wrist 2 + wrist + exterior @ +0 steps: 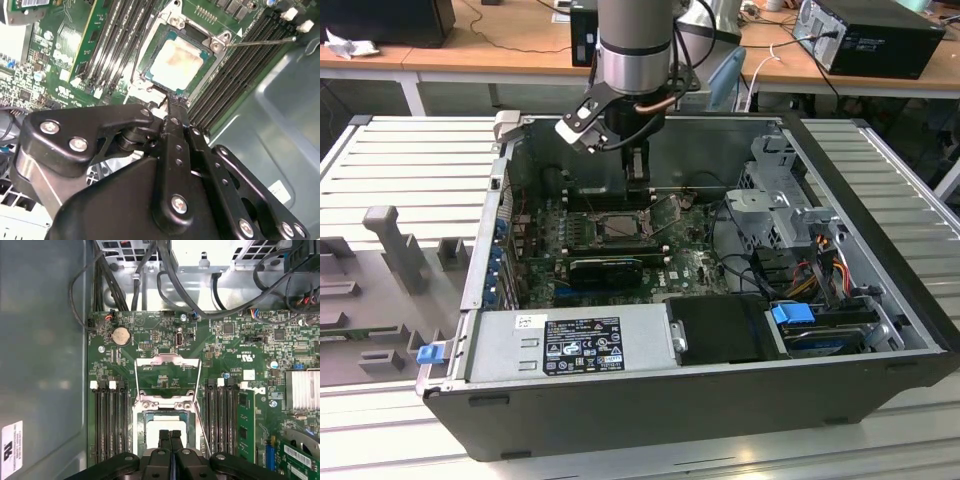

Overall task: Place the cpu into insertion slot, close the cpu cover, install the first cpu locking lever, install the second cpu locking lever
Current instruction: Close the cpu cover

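The slatted table [410, 160] bears a computer case [720, 400].

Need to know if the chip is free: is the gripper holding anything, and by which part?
Nothing is held: the fingers are pressed together, empty, and the cpu lies in the insertion slot.

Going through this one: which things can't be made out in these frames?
- First wrist view: the near part of the cpu, hidden behind the gripper.
- Second wrist view: whether the gripper touches the slot edge; its own body covers the tips.
- Exterior view: the slot is too small to tell whether the cpu sits flat in it.
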Available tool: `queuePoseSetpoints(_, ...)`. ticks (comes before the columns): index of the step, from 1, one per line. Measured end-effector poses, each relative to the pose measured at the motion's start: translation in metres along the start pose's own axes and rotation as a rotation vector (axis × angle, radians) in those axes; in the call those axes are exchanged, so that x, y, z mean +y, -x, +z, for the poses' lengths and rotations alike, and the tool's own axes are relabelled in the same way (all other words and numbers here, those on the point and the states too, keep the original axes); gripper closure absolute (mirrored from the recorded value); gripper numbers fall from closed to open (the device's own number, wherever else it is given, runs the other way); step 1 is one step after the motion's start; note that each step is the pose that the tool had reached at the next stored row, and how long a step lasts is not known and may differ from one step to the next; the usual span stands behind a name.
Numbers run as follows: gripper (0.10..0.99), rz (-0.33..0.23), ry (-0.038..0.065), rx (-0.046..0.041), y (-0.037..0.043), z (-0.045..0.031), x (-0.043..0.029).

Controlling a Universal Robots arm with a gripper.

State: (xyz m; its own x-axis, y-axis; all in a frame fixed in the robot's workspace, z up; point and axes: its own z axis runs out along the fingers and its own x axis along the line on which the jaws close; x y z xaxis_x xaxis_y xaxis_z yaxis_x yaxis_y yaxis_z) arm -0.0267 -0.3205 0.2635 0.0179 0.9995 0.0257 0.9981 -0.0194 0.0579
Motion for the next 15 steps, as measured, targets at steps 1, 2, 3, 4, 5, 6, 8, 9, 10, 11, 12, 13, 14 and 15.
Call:
queuePoseSetpoints(1, 0.980, 0.000, 0.000, -0.0003, -0.0001, 0.0000, 0.0023)
queuePoseSetpoints(2, 0.980, 0.000, 0.000, -0.0003, -0.0001, 0.0002, 0.0047)
queuePoseSetpoints(3, 0.980, 0.000, 0.000, -0.0002, -0.0002, 0.0003, 0.0072)
queuePoseSetpoints(4, 0.980, 0.000, 0.000, -0.0003, -0.0002, 0.0004, 0.0090)
queuePoseSetpoints(5, 0.980, 0.000, 0.000, -0.0004, -0.0002, 0.0005, 0.0105)
queuePoseSetpoints(6, 0.980, 0.000, 0.000, -0.0004, -0.0003, 0.0004, 0.0120)
queuePoseSetpoints(8, 0.980, 0.000, 0.000, -0.0003, -0.0005, -0.0019, 0.0123)
queuePoseSetpoints(9, 0.980, 0.000, 0.000, -0.0004, -0.0006, -0.0040, 0.0125)
queuePoseSetpoints(10, 0.980, 0.000, 0.000, -0.0004, -0.0008, -0.0060, 0.0126)
queuePoseSetpoints(11, 0.980, 0.000, 0.000, -0.0003, -0.0009, -0.0076, 0.0127)
queuePoseSetpoints(12, 0.980, 0.000, 0.000, -0.0003, -0.0010, -0.0081, 0.0129)
queuePoseSetpoints(13, 0.980, 0.000, 0.000, -0.0002, -0.0011, -0.0080, 0.0147)
queuePoseSetpoints(14, 0.980, -0.001, 0.000, -0.0002, -0.0012, -0.0079, 0.0173)
queuePoseSetpoints(15, 0.980, -0.001, 0.000, -0.0002, -0.0013, -0.0078, 0.0195)
